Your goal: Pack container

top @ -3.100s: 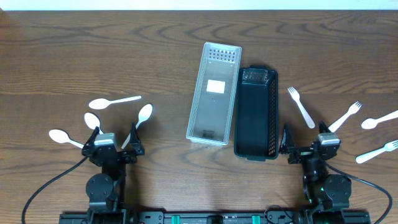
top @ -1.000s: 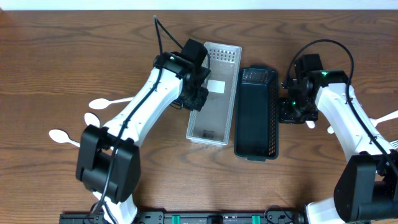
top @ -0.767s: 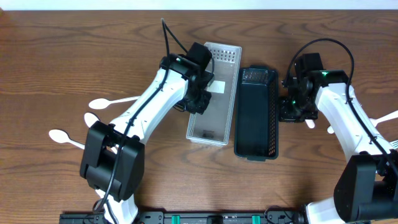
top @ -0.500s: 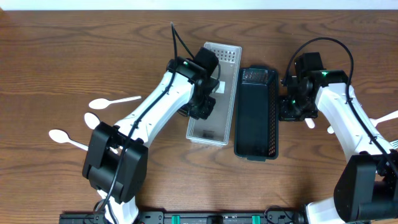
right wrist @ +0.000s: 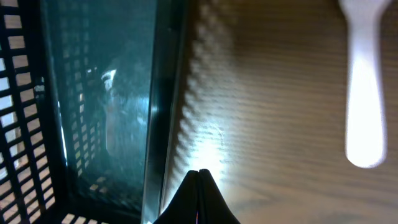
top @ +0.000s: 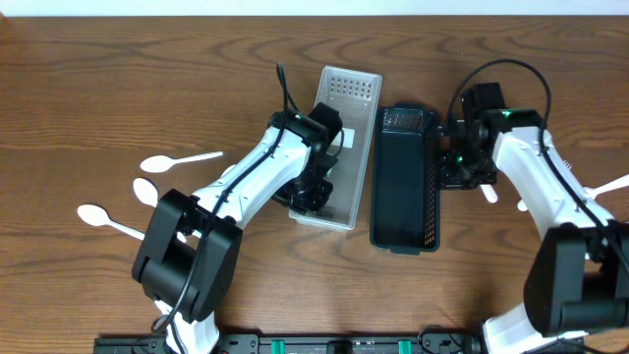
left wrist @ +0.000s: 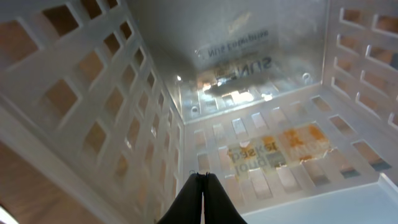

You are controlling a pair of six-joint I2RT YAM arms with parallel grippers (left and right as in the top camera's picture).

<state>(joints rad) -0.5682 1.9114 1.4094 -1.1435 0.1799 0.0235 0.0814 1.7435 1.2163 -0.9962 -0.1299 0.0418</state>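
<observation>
Now left gripper, clenched empty, has slid to the near end inside clear basket. Right gripper, clenched empty, lowered at black basket right wall. Fork just right, unpicked; packing not begun.

A dark brown bench with a strong, wavy wood grain fills nearly everything seen from overhead. Along its far edge runs a pale strip, whitish and featureless; I cannot tell whether it is wall or floor. The light is even, and shadows on the wood are short and soft. In the right wrist view a bright patch glares off the wood.
</observation>
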